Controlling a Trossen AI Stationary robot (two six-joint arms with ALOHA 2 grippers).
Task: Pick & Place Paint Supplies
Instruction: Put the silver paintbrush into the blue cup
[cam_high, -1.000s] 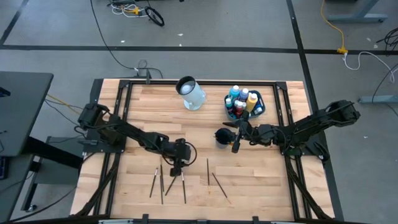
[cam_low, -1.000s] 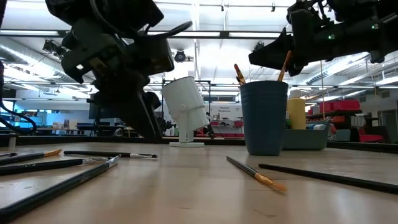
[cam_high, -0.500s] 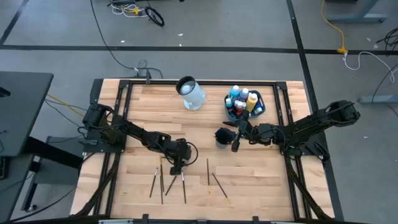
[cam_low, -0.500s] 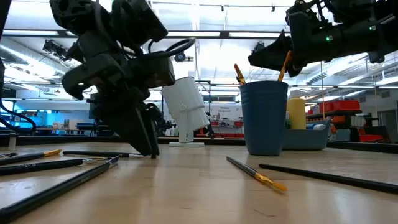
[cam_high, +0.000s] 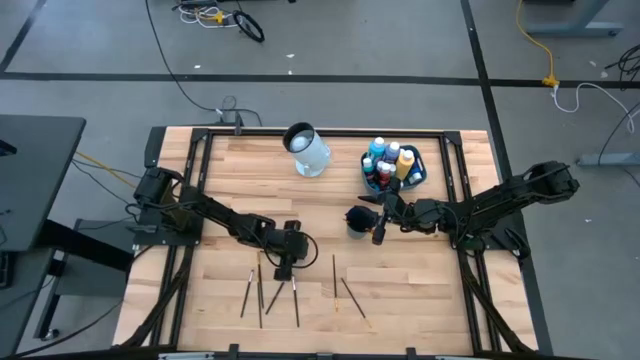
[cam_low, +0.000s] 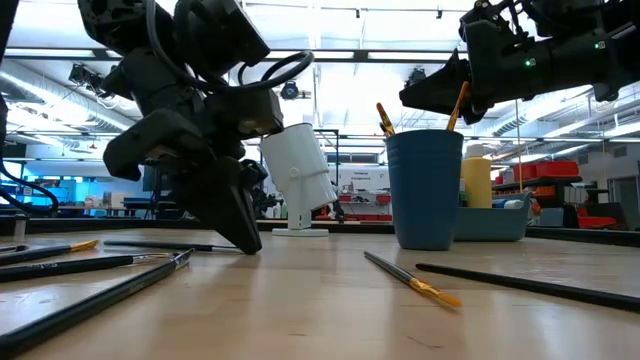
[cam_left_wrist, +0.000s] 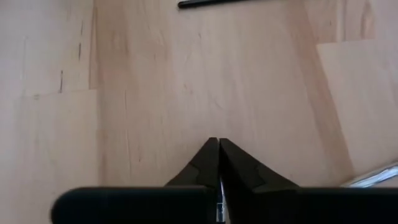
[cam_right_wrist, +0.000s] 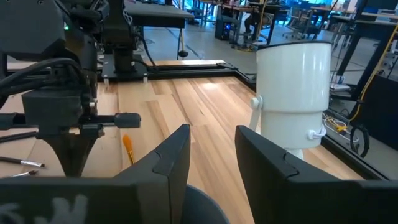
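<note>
I see the left tool (cam_high: 283, 268), lower centre, now closed on the desk (cam_high: 420, 290) where it stood open; no paintbrush (cam_high: 295, 300) visibly gripped. Right tool (cam_high: 378, 236) half-open over the cup (cam_high: 356, 220).

The left arm, a dark jointed arm, reaches from the table's left edge in toward the middle, its wrist bent so the left gripper (cam_high: 283, 268) points down at the tabletop; in the low view its fingertips (cam_low: 243, 243) touch the wood. The left wrist view shows the two dark fingers (cam_left_wrist: 208, 163) pressed together into a point, no gap between them. The right arm, equally dark, stretches from the table's right edge toward the centre, held well above the surface with its forearm nearly level. The right gripper (cam_high: 380, 222) hangs in the air, its fingers (cam_right_wrist: 171, 158) standing partly apart with a clear gap.
</note>
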